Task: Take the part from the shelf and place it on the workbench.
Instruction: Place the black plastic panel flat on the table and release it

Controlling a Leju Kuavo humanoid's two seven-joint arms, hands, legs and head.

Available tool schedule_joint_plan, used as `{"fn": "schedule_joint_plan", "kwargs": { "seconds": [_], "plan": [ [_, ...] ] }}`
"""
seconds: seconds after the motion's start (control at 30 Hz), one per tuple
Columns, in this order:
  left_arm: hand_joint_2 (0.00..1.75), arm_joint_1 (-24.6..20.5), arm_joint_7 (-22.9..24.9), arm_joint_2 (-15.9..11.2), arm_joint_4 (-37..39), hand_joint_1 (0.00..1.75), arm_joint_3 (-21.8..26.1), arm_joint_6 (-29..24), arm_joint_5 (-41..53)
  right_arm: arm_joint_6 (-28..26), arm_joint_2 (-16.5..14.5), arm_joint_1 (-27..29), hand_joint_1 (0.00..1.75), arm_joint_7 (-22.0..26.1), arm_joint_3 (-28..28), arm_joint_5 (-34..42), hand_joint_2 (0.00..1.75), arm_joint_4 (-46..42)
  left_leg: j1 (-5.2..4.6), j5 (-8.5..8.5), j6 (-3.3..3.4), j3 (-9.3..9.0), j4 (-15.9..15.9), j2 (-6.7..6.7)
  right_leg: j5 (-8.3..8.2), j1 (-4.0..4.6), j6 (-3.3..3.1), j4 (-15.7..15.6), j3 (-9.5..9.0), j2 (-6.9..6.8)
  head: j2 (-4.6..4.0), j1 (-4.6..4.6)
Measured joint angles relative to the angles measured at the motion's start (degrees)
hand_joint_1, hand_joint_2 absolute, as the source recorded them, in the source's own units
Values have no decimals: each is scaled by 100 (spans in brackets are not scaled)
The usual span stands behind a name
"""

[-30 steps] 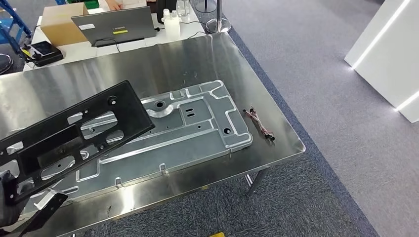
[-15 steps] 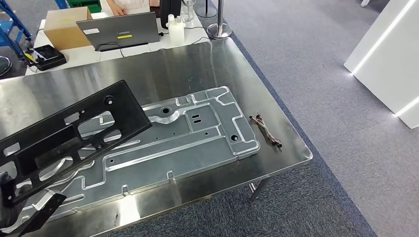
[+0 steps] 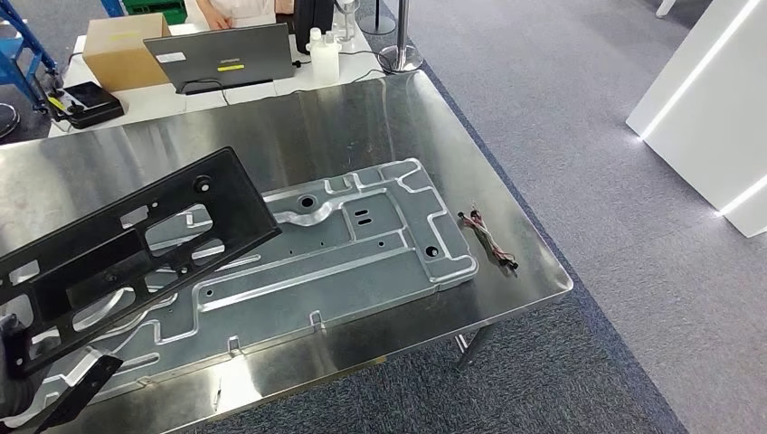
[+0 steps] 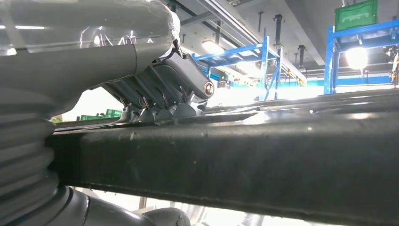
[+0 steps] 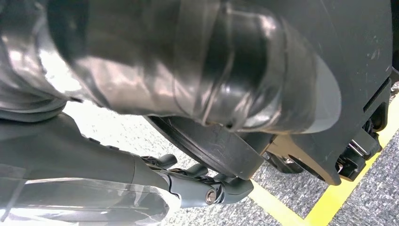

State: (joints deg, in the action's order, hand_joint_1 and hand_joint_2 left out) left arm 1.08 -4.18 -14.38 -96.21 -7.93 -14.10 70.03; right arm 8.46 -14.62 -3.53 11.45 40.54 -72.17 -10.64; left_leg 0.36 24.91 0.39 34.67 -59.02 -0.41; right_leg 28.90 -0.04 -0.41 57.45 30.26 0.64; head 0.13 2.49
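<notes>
Part over the bench, not yet set down

Fingers (image 4: 160, 101) of the left hand (image 4: 94, 70) are clamped over the edge of the black frame (image 3: 127, 253), which hangs tilted above the steel workbench (image 3: 380, 117) and the grey metal plate (image 3: 344, 253) lying on it. The right hand (image 5: 155, 188) is up at the end of the frame, fingers against it, helping hold it. Judging by this, carrying is done; next comes levelling and lowering the frame onto the bench
</notes>
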Motion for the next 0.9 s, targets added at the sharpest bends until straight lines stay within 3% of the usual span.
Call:
{"fn": "schedule_joint_plan", "kwargs": {
  "seconds": [0.9],
  "plan": [
    [175, 0, 0, 0, 0, 175, 0, 0, 0, 0, 0, 0, 0, 0, 0, 0, 0, 1, 19, -2, -4, -5, 2, 0, 4, 9, -2, 8, 2, 0, 0, 0]
  ]
}}
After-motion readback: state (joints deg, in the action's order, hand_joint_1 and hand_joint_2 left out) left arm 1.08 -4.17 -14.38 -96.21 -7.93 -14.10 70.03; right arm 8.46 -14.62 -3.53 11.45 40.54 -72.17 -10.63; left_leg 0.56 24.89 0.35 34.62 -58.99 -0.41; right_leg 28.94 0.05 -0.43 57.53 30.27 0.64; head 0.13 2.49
